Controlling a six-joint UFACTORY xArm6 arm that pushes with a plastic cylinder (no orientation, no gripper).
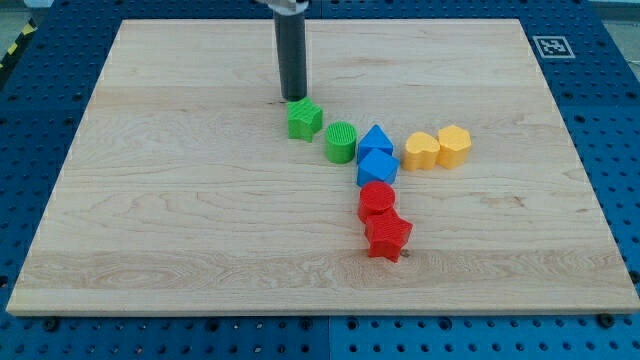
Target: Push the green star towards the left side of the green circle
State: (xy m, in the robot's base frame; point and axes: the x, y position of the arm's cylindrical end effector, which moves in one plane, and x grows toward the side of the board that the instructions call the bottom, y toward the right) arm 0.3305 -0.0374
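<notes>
The green star (304,119) lies on the wooden board (180,200), just up and to the left of the green circle (340,142), with a small gap between them. My tip (293,98) rests on the board right behind the star, at its upper left edge, touching or nearly touching it. The dark rod rises from there to the view's top.
Right of the green circle sit a blue triangle-like block (375,137) and a blue cube (377,166). Below them lie a red circle (377,199) and a red star (388,237). A yellow heart (421,150) and a yellow hexagon (454,145) sit further right.
</notes>
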